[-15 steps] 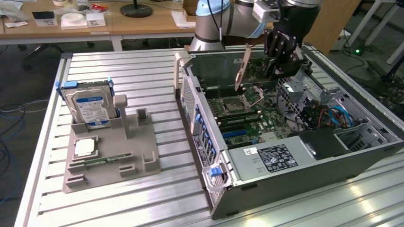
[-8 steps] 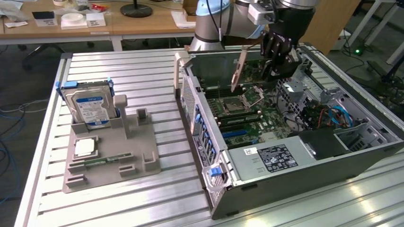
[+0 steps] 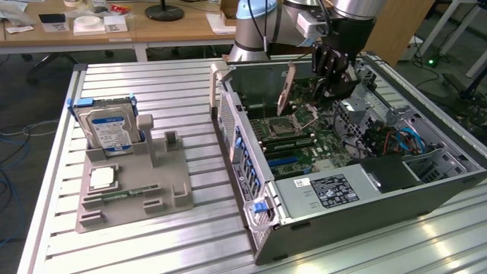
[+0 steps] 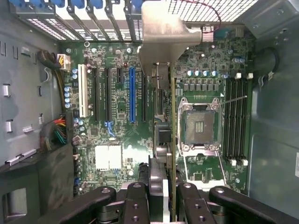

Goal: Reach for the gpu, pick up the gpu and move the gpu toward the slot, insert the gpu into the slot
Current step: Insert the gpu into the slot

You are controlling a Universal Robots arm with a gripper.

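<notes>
My gripper hangs inside the open computer case, shut on the gpu. The card stands upright over the far part of the green motherboard. In the wrist view the gpu shows edgewise as a thin dark line between my two black fingers, with its pale metal bracket toward the case's rear slot covers. My gripper holds the card above the board, clear of it. The long blue slot lies parallel to the card and off to one side of it, among black slots.
The square silver processor socket and black memory slots lie on the card's other side. Beside the case, a grey fixture holds a silver hard drive and a narrow memory stick. Case walls and cables surround the board.
</notes>
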